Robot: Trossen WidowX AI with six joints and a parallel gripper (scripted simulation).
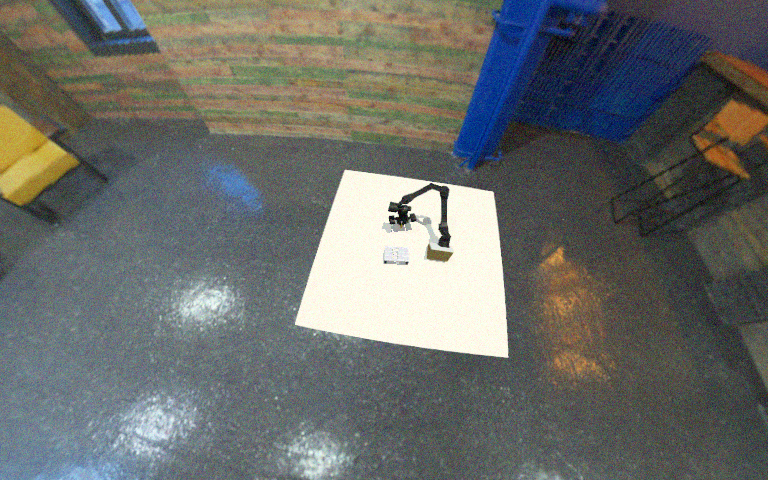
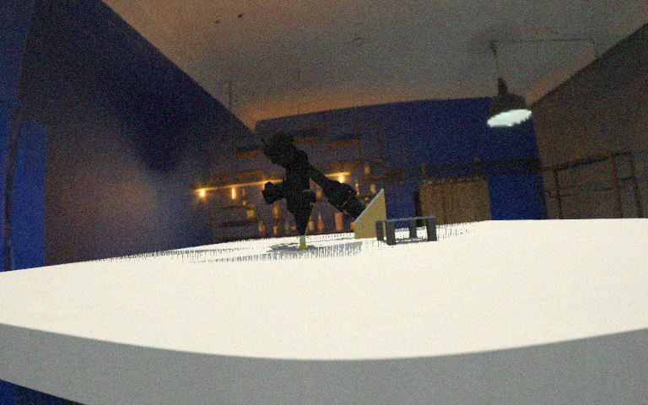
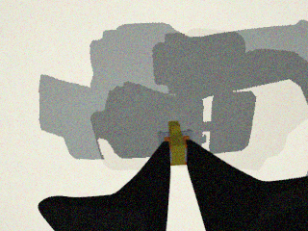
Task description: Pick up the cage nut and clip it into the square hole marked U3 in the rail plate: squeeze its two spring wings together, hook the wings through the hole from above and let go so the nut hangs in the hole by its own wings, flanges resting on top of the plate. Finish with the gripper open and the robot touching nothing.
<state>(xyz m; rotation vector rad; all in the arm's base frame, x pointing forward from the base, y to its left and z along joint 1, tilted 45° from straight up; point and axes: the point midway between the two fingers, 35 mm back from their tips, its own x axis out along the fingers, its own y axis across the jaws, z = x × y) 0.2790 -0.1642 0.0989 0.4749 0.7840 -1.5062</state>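
Two black fingers of the gripper [image 3: 178, 142] reach in from the bottom of the wrist view, narrowing toward tips that stand close together on either side of the cage nut [image 3: 177, 153]. The nut shows as an upright yellow-brown strip between them, with small orange patches at its sides, right against the fingertips (whether the spring wings are fully squeezed is too small to tell). A faint blue-grey shape [image 3: 164, 135] shows beside the strip's upper part. Overlapping grey shadows [image 3: 135, 120], some darker than others, spread over the pale surface [image 3: 29, 168] around and beyond the nut. Between the fingers, below the nut, a pale wedge of that surface is visible.
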